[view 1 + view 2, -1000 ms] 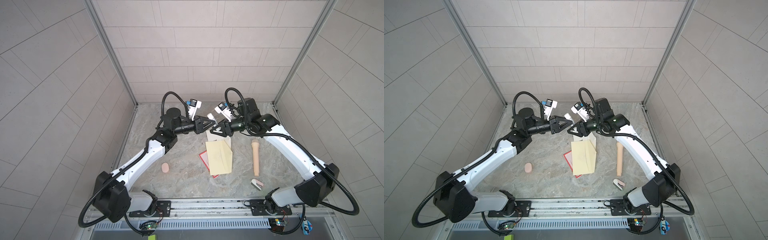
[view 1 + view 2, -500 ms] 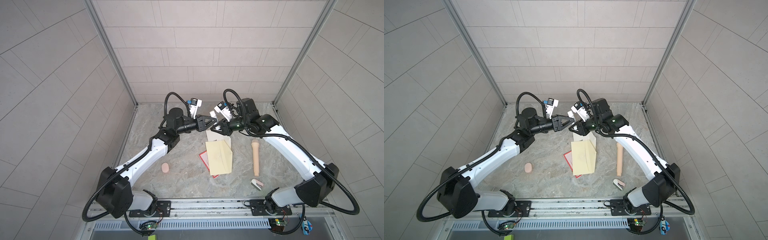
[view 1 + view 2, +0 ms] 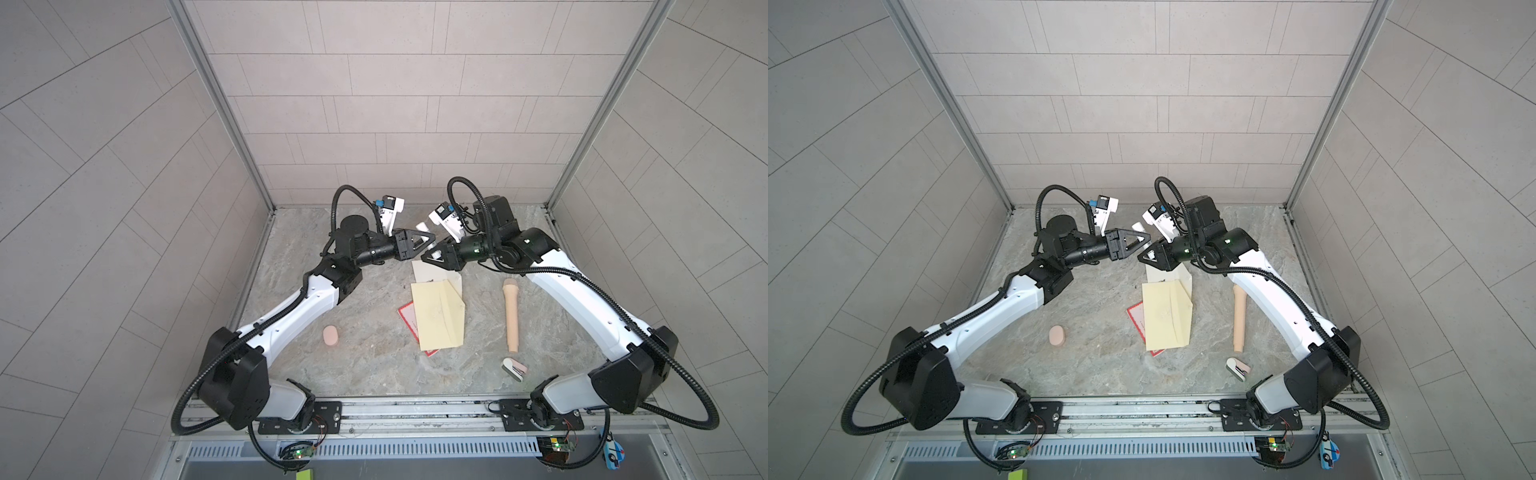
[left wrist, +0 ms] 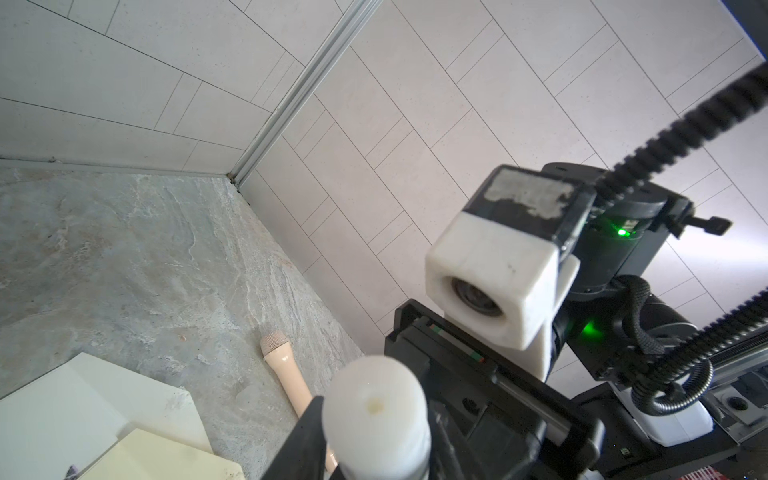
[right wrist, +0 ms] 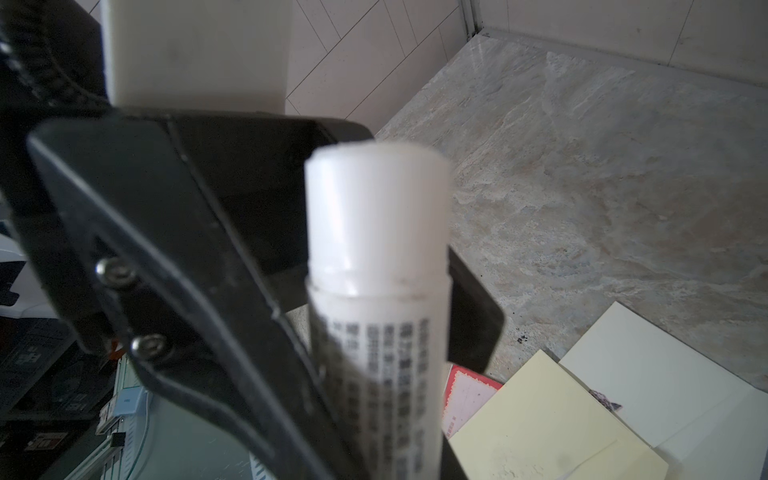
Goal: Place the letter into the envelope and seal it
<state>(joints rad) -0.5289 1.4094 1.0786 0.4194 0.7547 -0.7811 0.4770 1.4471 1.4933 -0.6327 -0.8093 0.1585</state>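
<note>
The envelope (image 3: 424, 272) is laid flat on the table (image 3: 374, 365), toward 12 o'clock of its middle, its 6 o'clock part covered by a pale yellow paper (image 3: 438, 316). The letter cannot be told apart. Above the envelope's 12 o'clock edge a white glue stick (image 5: 376, 232) is clamped in the right gripper (image 5: 380, 328). The left gripper (image 3: 429, 239) is held at the stick's 9 o'clock; its jaw gap cannot be judged.

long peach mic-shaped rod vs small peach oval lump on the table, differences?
Shape: the long peach microphone-shaped rod is slender, with a textured rounded head; the small peach oval lump is stubby and plain.
Size: the rod is far longer than the lump.
Place: in both top views the rod lies right of the pale yellow paper, the lump left of it.
Shared: peach colour, both lying free on the marble tabletop.
</note>
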